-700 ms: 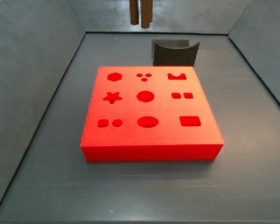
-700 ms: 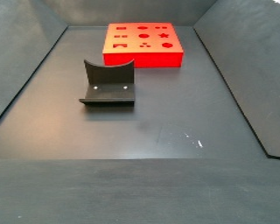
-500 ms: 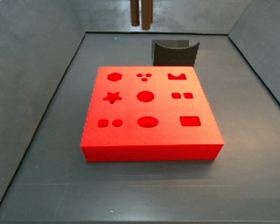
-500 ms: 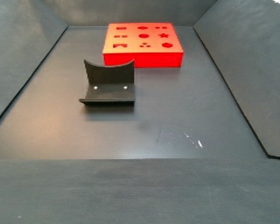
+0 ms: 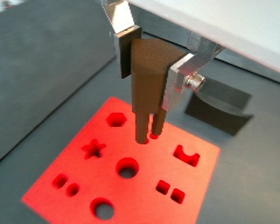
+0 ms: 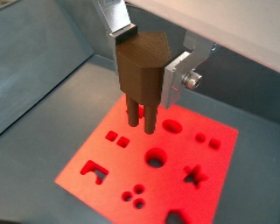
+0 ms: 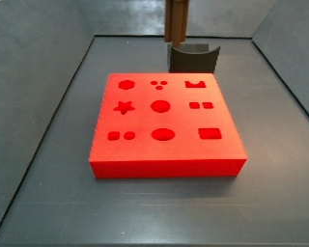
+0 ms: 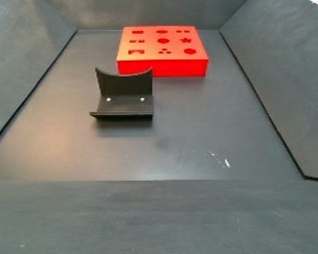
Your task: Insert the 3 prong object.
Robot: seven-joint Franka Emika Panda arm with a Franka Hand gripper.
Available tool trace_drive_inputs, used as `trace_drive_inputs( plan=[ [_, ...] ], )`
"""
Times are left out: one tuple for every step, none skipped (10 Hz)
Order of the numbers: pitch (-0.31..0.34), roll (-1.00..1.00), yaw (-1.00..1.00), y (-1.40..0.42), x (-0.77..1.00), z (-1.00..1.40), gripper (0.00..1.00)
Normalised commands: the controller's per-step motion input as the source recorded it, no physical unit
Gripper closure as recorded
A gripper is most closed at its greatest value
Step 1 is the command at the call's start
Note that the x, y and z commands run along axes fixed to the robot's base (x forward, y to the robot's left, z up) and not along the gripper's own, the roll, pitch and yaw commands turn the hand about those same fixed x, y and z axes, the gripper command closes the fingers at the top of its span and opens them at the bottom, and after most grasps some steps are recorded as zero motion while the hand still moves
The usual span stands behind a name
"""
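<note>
In both wrist views my gripper [image 5: 150,66] [image 6: 149,63] is shut on the 3 prong object [image 5: 150,92] [image 6: 136,80], a dark brown bar with thin prongs pointing down. It hangs upright above the red block [image 5: 80,171] [image 6: 166,179], clear of its top. The block has several shaped holes, among them a trio of small round holes [image 6: 133,197] [image 7: 160,85]. In a side view the bar [image 7: 178,19] hangs at the top edge, behind the block [image 7: 164,130], with the gripper out of frame. In a side view showing the block [image 8: 162,50] neither gripper nor bar shows.
The dark grey curved fixture [image 7: 193,56] [image 8: 122,94] [image 5: 219,109] stands on the floor just beyond the block's far side. Grey bin walls [image 7: 67,68] slope up around the dark floor [image 8: 162,149].
In the side view the hanging bar has shifted right and come lower, now ending just above the fixture. The block and fixture have not moved.
</note>
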Motion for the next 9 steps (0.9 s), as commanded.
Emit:
trace_drive_inputs(
  plan=[
    [0.104,0.20,-0.60,0.28,0.27,-0.31,1.00],
    [0.107,0.20,-0.57,0.30,0.22,-0.31,1.00],
    [0.094,0.14,-0.41,0.47,0.00,-0.21,1.00],
    [0.017,0.03,-0.05,0.12,-0.02,-0.18,1.00],
    [0.019,-0.04,0.00,0.09,0.00,-0.55,1.00],
    [0.013,-0.02,0.00,0.23,0.00,-0.65,1.00],
    [0.000,-0.08,0.19,0.30,0.00,-0.63,1.00],
    [0.000,-0.10,0.34,0.29,0.00,-0.53,1.00],
    [0.000,-0.02,0.31,0.19,-0.03,-0.38,1.00]
  ],
)
